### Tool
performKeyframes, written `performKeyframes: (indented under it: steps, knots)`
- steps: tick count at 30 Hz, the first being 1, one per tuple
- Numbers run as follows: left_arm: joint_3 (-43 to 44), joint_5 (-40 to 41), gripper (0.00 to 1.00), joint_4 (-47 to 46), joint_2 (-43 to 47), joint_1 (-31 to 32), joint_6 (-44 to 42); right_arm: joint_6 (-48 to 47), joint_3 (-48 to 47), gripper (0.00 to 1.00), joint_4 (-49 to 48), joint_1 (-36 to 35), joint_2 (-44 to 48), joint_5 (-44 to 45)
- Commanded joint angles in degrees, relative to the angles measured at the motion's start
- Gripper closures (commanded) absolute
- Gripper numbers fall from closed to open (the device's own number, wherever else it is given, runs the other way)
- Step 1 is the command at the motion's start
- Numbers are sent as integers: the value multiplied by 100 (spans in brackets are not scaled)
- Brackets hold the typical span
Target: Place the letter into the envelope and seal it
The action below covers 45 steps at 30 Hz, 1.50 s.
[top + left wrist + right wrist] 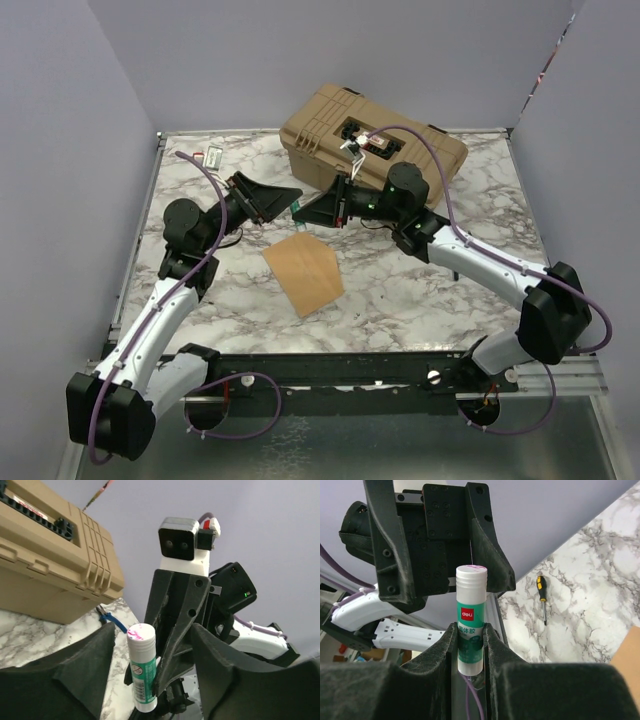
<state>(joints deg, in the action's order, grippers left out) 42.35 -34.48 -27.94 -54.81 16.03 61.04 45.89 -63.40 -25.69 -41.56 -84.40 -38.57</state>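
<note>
Where white-marble tabletop (pixel 420 300) sits between lavender walls, the orange-brown kraft paper envelope (pixel 303 275) lies flat front-centre, nearer than both raised claws and touching neither. Right claw (pixel 470 645) clamps white-and-green glue stick (pixel 471 595); left claw (pixel 150 640) gapes around its cap, not touching. Tan plastic case (pixel 330 130) behind. Envelope flap hard to make out.

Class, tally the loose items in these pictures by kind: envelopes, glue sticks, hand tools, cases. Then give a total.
Envelope: 1
Glue stick: 1
Hand tools: 2, a screwdriver and pliers
Case: 1
Total: 5
</note>
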Motion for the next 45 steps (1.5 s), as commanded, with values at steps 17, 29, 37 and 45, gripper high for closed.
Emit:
performKeyframes:
  steps: [17,29,37,45]
  knots:
    - [96,-211,100,-168,-150,76,-264,-484,-124,50,536,3,-188,-985]
    - [75,-156,40,-87,-204,76,-293,-173,-200,99,64,2,-254,-533]
    - [-192,-192,47,-62,42,77,-207,288,-85,100,-757,16,-296,-403]
    - [-339,-290,83,-62,84,76,-154,417,-206,99,-1032,11,-496,-804]
